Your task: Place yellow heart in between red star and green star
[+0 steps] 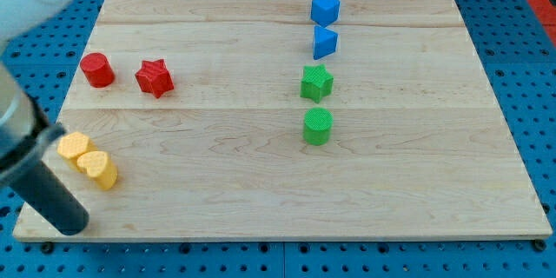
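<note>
The yellow heart (98, 169) lies near the board's left edge, low in the view. The red star (155, 78) is above it, to the upper right. The green star (317, 82) is right of the board's middle, far from the heart. My tip (71, 223) is the lower end of the dark rod at the bottom left, just below and left of the yellow heart, apart from it by a small gap.
A yellow hexagon block (73, 147) touches the heart's upper left. A red cylinder (97, 69) sits left of the red star. A green cylinder (318, 127) is below the green star. Two blue blocks (325, 9) (324, 43) stand above it. The wooden board (261, 182) lies on a blue pegboard.
</note>
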`<action>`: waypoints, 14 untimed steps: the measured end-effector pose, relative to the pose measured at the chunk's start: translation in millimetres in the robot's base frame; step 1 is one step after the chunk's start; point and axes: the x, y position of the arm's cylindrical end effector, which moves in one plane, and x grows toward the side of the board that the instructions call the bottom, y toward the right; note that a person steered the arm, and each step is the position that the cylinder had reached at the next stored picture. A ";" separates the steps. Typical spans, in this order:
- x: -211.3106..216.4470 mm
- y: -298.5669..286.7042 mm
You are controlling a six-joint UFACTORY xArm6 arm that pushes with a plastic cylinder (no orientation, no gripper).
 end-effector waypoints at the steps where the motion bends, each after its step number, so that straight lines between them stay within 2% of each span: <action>1: -28.1 14.1; 2: -44.5 29.9; 3: -28.0 8.6; 4: -22.0 -38.7; 7: -139.1 100.1; 8: -138.8 121.3; 9: -114.7 114.2; 10: -120.2 152.6; 12: -170.6 156.0; 13: -177.8 156.0; 14: -107.6 143.4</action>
